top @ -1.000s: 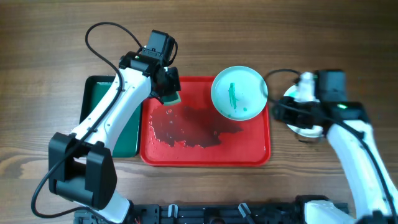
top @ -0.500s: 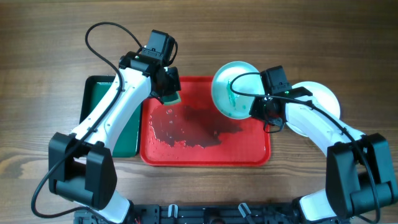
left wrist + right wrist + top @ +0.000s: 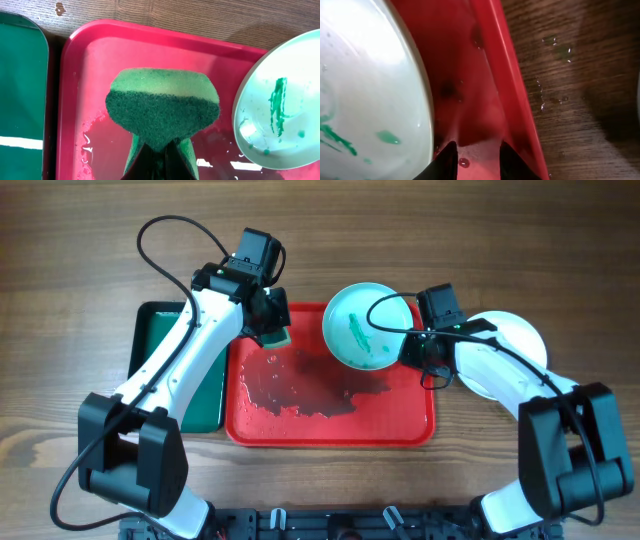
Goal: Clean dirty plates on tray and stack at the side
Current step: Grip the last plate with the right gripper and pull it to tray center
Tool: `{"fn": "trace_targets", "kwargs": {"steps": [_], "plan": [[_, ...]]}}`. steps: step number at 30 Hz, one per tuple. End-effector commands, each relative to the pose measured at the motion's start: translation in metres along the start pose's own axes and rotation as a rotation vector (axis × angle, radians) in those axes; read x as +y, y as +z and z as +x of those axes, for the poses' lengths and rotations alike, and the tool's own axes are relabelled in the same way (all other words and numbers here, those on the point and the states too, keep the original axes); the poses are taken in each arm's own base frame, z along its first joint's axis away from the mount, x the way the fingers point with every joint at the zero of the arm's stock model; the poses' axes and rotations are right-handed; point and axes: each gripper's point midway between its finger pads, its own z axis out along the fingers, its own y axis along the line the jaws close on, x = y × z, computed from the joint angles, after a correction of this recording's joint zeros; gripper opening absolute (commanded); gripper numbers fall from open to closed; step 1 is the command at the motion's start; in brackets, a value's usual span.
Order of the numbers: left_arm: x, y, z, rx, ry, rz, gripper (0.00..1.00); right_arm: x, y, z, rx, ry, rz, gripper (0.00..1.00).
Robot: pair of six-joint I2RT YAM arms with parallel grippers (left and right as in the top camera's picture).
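A pale-aqua plate (image 3: 368,330) with teal-green smears lies in the far right corner of the red tray (image 3: 330,432). In the left wrist view that plate (image 3: 280,110) shows at the right edge. My left gripper (image 3: 268,320) hovers over the tray's far left part, shut on a green sponge (image 3: 162,110). My right gripper (image 3: 477,152) stands open just right of the plate's (image 3: 365,85) rim, with only wet tray floor (image 3: 495,65) between its fingers. Overhead, the right gripper (image 3: 412,352) sits between the plate and the tray's right rim.
A white plate (image 3: 515,330) rests on the wooden table right of the tray, partly under my right arm. A narrow dark green tray (image 3: 160,340) lies against the red tray's left side. Water pools on the tray's middle (image 3: 300,385).
My right arm swung from the side plate onto the tray. The smeared plate has slid a little to the left. The left arm and sponge have not moved.
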Motion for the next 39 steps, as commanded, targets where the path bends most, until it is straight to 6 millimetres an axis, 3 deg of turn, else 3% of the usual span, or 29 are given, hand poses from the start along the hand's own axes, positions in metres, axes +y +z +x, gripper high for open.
{"fn": "trace_targets", "kwargs": {"steps": [1, 4, 6, 8, 11, 14, 18, 28, 30, 31, 33, 39], "plan": [[-0.006, -0.004, -0.002, -0.009, 0.009, 0.02, 0.04, 0.011, -0.013, -0.012, -0.014, -0.059, -0.021, 0.28], [-0.006, -0.004, -0.002, -0.009, 0.009, 0.02, 0.04, 0.01, -0.035, -0.023, -0.033, -0.121, 0.024, 0.29], [-0.006, -0.004, -0.003, -0.011, 0.009, 0.021, 0.04, 0.021, -0.058, -0.039, -0.071, -0.207, 0.009, 0.32], [-0.006, -0.004, -0.003, -0.01, 0.009, 0.02, 0.04, 0.034, -0.068, -0.051, -0.109, -0.283, -0.027, 0.37], [-0.006, -0.004, -0.003, -0.01, 0.009, 0.02, 0.04, 0.049, -0.065, -0.074, -0.202, -0.4, -0.061, 0.4], [-0.006, -0.004, -0.003, -0.01, 0.009, 0.02, 0.04, 0.058, -0.04, -0.085, -0.222, -0.484, -0.074, 0.4], [-0.006, -0.004, -0.002, -0.01, 0.009, 0.02, 0.04, 0.052, -0.011, -0.075, -0.147, -0.475, -0.059, 0.39], [-0.006, -0.004, -0.002, -0.009, 0.009, 0.02, 0.04, 0.039, 0.012, -0.066, -0.089, -0.471, -0.009, 0.38], [-0.006, -0.004, -0.002, -0.01, 0.009, 0.02, 0.04, 0.04, 0.013, -0.06, -0.064, -0.472, -0.025, 0.17], [-0.006, -0.004, -0.002, -0.009, 0.009, 0.02, 0.04, 0.043, 0.013, -0.056, -0.046, -0.471, -0.045, 0.12], [-0.006, -0.004, -0.002, -0.01, 0.009, 0.02, 0.04, 0.048, 0.012, -0.042, 0.011, -0.46, -0.101, 0.04], [-0.006, -0.004, -0.002, -0.01, 0.009, 0.02, 0.04, 0.062, 0.003, 0.027, 0.266, -0.184, -0.118, 0.04]]}}
